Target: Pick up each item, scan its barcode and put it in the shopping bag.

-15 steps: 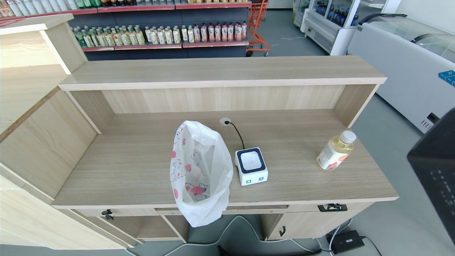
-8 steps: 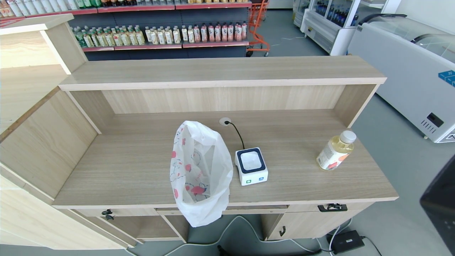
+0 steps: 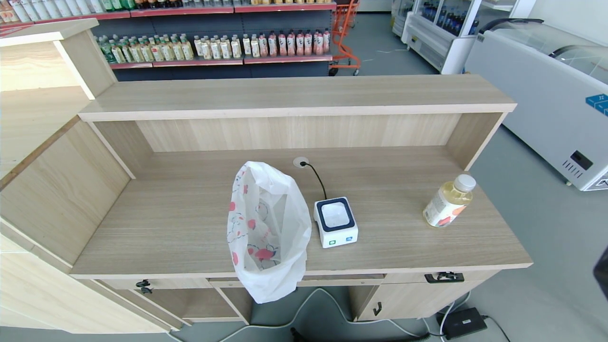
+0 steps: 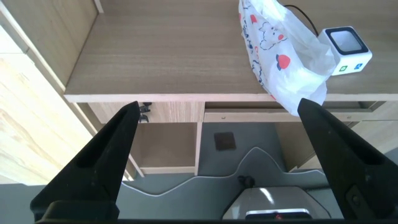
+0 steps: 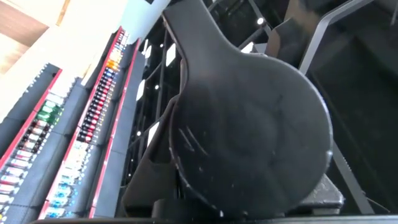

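Observation:
A bottle (image 3: 449,202) of pale yellow drink with a white cap stands near the right end of the wooden counter (image 3: 180,213). A white shopping bag (image 3: 266,228) with red prints stands open at the counter's front middle, its bottom hanging over the edge. Just right of it sits the white barcode scanner (image 3: 335,221), window facing up. My left gripper (image 4: 214,168) is open, high in front of the counter, with the bag (image 4: 280,56) and scanner (image 4: 346,46) beyond it. My right gripper (image 5: 249,124) holds a dark rounded object, seen against ceiling and shelves.
A raised ledge (image 3: 294,95) runs along the counter's back, with side walls at both ends. The scanner's black cable (image 3: 316,178) leads to a hole in the counter. A dark piece of my right arm (image 3: 602,271) shows at the far right. A chest freezer (image 3: 546,80) stands right.
The dark part of my right arm at the head view's right edge has dropped lower and nearly left the picture. Bottle, bag and scanner have not moved.

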`<state>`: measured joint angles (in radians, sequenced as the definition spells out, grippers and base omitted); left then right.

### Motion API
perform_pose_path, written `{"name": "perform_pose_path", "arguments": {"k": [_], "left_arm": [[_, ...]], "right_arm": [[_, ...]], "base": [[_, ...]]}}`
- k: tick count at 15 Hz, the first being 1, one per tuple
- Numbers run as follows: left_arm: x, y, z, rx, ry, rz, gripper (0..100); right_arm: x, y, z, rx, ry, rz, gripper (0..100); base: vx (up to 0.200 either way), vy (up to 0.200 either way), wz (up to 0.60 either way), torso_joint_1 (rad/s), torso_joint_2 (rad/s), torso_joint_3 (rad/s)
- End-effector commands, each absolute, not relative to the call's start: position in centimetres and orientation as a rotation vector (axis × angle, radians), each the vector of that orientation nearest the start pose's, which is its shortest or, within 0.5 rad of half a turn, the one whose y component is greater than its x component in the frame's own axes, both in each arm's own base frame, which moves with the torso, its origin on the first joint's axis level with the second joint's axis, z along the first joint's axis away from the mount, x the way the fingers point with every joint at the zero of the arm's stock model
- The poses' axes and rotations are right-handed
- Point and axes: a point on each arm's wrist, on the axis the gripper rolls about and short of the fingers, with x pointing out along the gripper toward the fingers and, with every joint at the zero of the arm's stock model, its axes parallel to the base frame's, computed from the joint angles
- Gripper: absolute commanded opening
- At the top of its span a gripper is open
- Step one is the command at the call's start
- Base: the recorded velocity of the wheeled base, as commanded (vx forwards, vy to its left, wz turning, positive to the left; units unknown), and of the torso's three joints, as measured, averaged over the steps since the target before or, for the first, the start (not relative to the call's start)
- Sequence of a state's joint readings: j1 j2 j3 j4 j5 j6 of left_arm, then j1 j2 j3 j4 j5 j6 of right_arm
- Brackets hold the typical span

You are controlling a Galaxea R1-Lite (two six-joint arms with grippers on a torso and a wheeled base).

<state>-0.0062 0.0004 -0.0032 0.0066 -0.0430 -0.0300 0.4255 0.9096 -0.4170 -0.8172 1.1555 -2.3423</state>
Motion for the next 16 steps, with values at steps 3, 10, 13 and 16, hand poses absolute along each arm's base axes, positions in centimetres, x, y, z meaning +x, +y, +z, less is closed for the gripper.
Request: {"name": "perform_pose_path", "arguments": {"k": [3, 10, 13, 16], "left_arm": [[-2.3, -0.1, 7.6, -0.031, 0.004, -0.049, 100], [-2.3, -0.1, 7.6, -0.031, 0.004, -0.049, 100], [-2.3, -0.1, 7.6, -0.031, 0.004, -0.048, 100], [-2.3, -0.1, 7.6, -0.031, 0.005, -0.049, 100]], "right_arm": [[7.6, 5.7, 24.8, 2.428, 2.585, -0.512, 0], [8.4, 6.1, 25.2, 2.440, 2.592, -0.589, 0], [12.2, 5.6, 26.3, 3.081, 2.358, -0.956, 0], [14.8, 1.7, 23.4, 4.528, 1.438, -1.575, 0]], "base": [[0.000, 0.000, 0.00, 0.000, 0.00, 0.000], [0.000, 0.000, 0.00, 0.000, 0.00, 0.000], [0.000, 0.000, 0.00, 0.000, 0.00, 0.000], [0.000, 0.000, 0.00, 0.000, 0.00, 0.000]]}}
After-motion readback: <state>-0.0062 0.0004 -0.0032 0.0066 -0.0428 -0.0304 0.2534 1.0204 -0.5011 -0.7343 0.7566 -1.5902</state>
